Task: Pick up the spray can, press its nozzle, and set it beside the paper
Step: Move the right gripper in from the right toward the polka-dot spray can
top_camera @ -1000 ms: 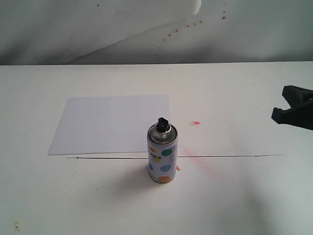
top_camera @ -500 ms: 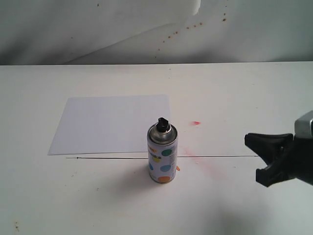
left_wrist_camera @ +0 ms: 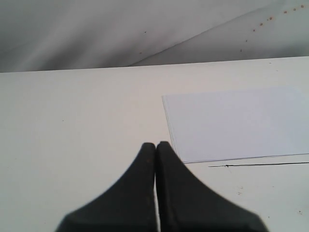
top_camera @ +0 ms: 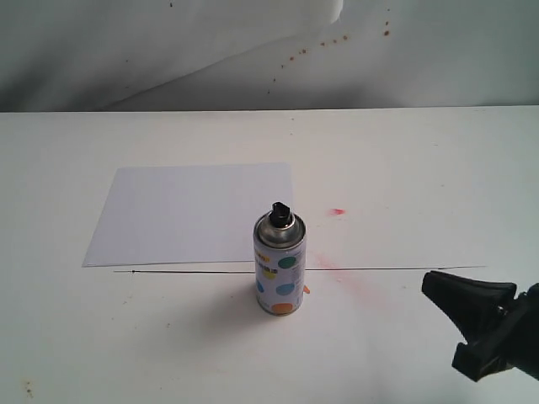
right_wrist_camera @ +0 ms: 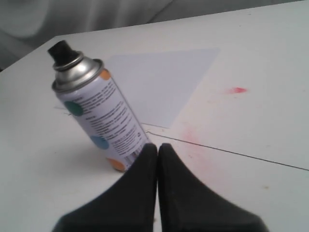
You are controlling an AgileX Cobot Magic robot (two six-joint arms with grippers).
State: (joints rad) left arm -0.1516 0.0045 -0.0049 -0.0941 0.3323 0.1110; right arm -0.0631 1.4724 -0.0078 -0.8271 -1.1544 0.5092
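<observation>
The spray can [top_camera: 279, 269] stands upright on the white table, just in front of the near right corner of the paper [top_camera: 194, 210]. Its black nozzle [top_camera: 280, 210] sits on the silver top. My right gripper [top_camera: 442, 295] hangs low at the near right, well apart from the can. In the right wrist view its shut jaws [right_wrist_camera: 158, 146] point past the can [right_wrist_camera: 101, 116], nozzle [right_wrist_camera: 63, 52] and paper [right_wrist_camera: 159, 82], holding nothing. My left gripper [left_wrist_camera: 155, 145] is shut and empty, with the paper [left_wrist_camera: 236, 123] ahead of it; the exterior view does not show it.
A thin black line [top_camera: 379, 269] runs across the table in front of the paper. A red spot [top_camera: 338, 211] and a pink smear [top_camera: 362, 288] mark the table to the right of the can. A creased white backdrop [top_camera: 253, 50] rises behind.
My right gripper has come from the right edge down toward the near right of the table and a little leftward. Can and paper have not moved.
</observation>
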